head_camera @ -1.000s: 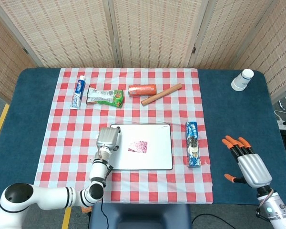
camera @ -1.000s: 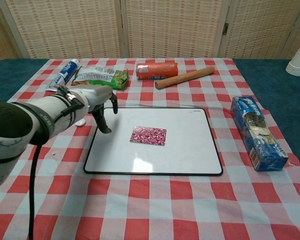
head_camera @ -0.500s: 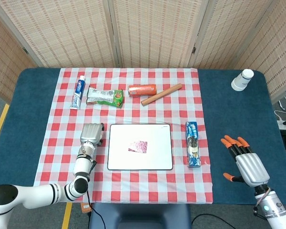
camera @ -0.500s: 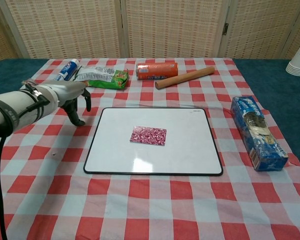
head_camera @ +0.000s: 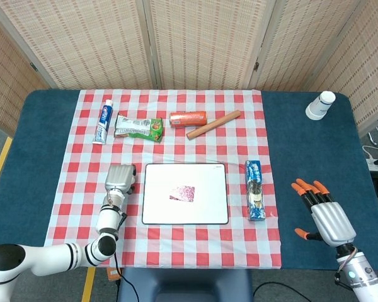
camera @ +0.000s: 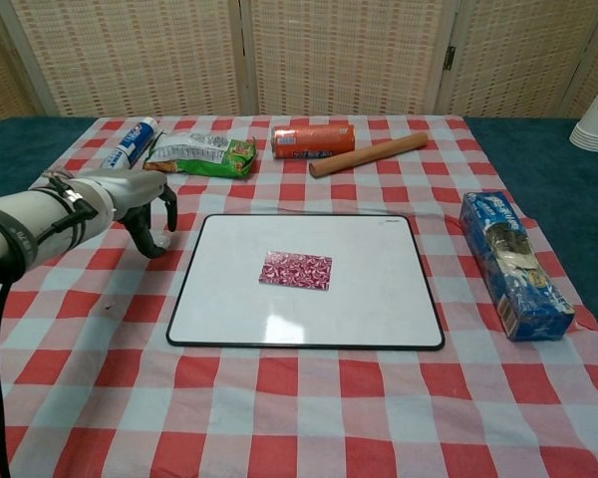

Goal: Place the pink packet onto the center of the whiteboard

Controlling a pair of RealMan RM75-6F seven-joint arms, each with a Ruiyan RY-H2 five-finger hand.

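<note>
Head view: checked cloth (head_camera: 176, 251) on blue table (head_camera: 315, 157), woven screens (head_camera: 201, 38) behind

L hand (head_camera: 120, 178) now off whiteboard (head_camera: 156, 214)

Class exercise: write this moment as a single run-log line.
pink packet: lying mid whiteboard | left hand: empty, beside board's left edge | right hand: open, off the cloth | placement: looks done

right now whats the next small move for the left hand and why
Probably just draw the left hand further back off the table. The pink patterned packet already lies flat near the middle of the white rectangular whiteboard, the hand holds nothing and sits beside the board's left edge, so nothing seems left to place.
</note>
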